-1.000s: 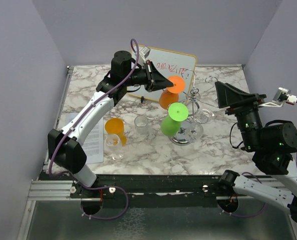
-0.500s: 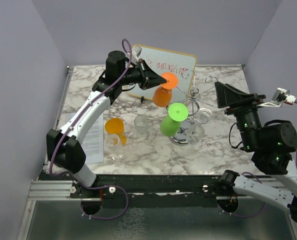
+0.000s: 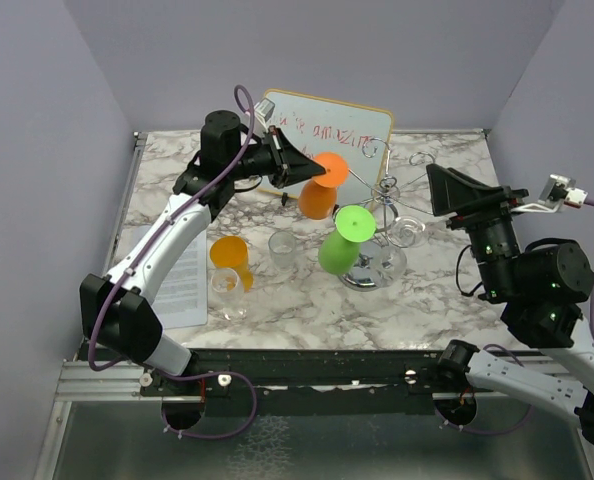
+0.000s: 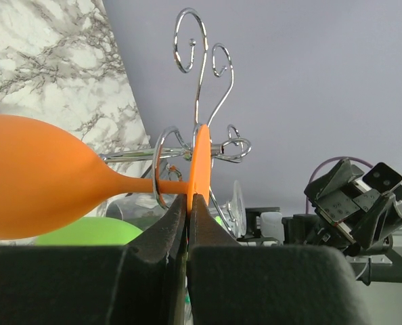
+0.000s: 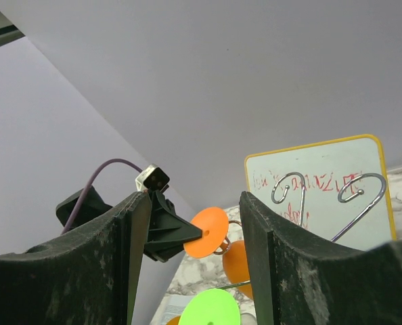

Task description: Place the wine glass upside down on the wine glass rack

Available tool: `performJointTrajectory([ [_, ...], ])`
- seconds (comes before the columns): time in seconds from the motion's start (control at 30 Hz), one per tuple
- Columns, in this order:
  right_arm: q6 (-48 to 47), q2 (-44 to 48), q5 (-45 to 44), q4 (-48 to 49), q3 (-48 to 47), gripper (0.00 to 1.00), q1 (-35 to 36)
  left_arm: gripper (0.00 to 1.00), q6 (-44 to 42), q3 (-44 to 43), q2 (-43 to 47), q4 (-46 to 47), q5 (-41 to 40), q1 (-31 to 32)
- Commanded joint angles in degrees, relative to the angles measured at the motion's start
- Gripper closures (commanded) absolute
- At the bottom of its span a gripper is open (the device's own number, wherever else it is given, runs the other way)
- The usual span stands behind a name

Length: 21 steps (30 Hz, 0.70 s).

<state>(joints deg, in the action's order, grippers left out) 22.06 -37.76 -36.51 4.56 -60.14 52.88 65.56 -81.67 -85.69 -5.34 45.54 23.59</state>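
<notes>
My left gripper (image 3: 312, 172) is shut on the flat foot (image 4: 201, 159) of an orange wine glass (image 3: 315, 198). It holds the glass tilted in the air, bowl down, at the left side of the silver wire rack (image 3: 382, 195). In the left wrist view a wire loop (image 4: 159, 162) of the rack shows around the stem, just behind the foot. A green wine glass (image 3: 339, 245) hangs upside down on the rack above its round base (image 3: 377, 270). My right gripper (image 5: 193, 227) is open and empty, raised right of the rack.
A whiteboard (image 3: 327, 125) with red writing leans at the back. An orange cup (image 3: 229, 252), two clear glasses (image 3: 283, 248) (image 3: 227, 290) and a paper sheet (image 3: 182, 285) lie on the marble table's left half. A clear glass (image 3: 405, 232) hangs on the rack's right side.
My left gripper has moved left with the orange glass, drawing it away from the rack's central post. The right arm has stayed still.
</notes>
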Motion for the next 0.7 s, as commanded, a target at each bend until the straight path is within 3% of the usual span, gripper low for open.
performJointTrajectory([
  [0.0,0.68,-0.51,-1.22,-1.43,0.28,0.4,0.34,1.0,-1.82,1.46,1.71,0.46,1.43,-0.37],
  [0.27,1.65,-0.65,-0.58,-2.17,0.62,0.4,0.32,0.8,-4.74,2.04,1.9,-1.83,2.6,-0.39],
  [0.67,2.96,-0.39,-0.06,-4.42,-0.19,0.4,0.3,0.39,-12.8,0.55,5.09,-9.31,1.88,-1.11],
])
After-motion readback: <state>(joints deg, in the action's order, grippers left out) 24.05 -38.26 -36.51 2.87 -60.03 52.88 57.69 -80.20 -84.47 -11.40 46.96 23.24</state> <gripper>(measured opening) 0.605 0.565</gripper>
